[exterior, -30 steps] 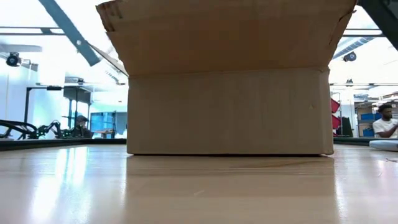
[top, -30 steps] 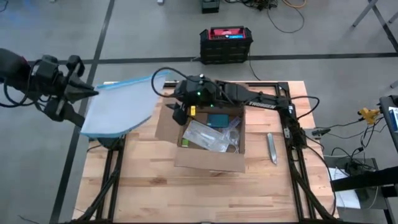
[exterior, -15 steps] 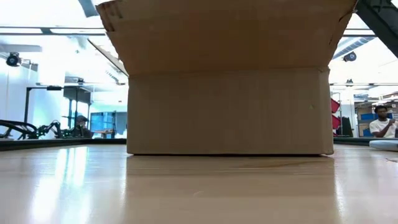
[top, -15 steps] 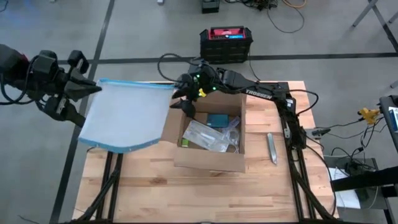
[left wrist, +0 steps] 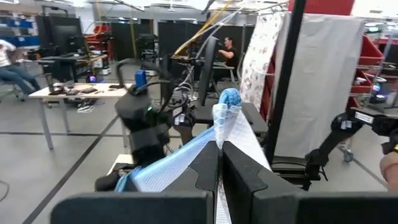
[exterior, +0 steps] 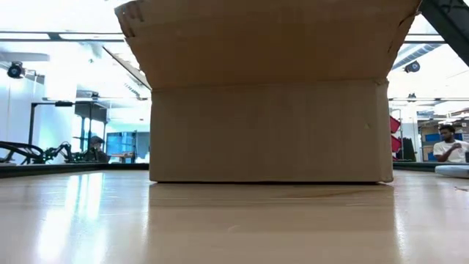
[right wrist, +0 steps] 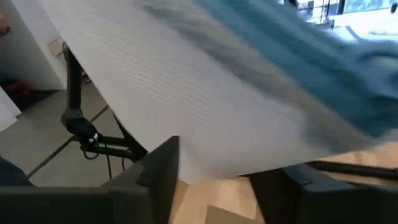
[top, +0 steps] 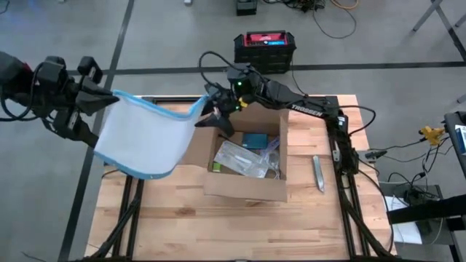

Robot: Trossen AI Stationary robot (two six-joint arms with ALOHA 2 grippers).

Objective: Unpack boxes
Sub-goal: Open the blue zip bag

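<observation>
The brown cardboard box (top: 247, 156) rests on its bottom mid-table, flaps open, with clear packets and a teal item inside; it fills the low view (exterior: 267, 125). A clear, blue-edged bag (top: 142, 135) hangs over the table's far left corner. My left gripper (top: 109, 98) is shut on its left end. My right gripper (top: 213, 113) stands open at the bag's right end (top: 204, 102), above the box's left flap. In the right wrist view the bag's sheet (right wrist: 186, 93) reaches down between its fingers (right wrist: 155, 171). My left gripper pinches the bag's upper left corner, a bunched bit of blue edge (left wrist: 227, 109), between its two shut fingers (left wrist: 205, 168). The fingers lie level and come from the table's left. The bag hangs below and stretches away toward the right arm, clear of the table. My right gripper has the bag's right end between its parted fingers; I cannot tell whether they touch it.
A black crate with a red top (top: 264, 51) stands on the floor beyond the far edge. A small silver object (top: 318, 173) lies on the table right of the box. Bare wood (top: 240, 225) stretches along the near side. People sit in the room behind (exterior: 447, 143).
My right gripper has risen from the box's left flap toward the far edge and turned, ending at the bag's right end. The bag first spread out flat; now its top edge sags between the two grippers and its right corner stands up.
</observation>
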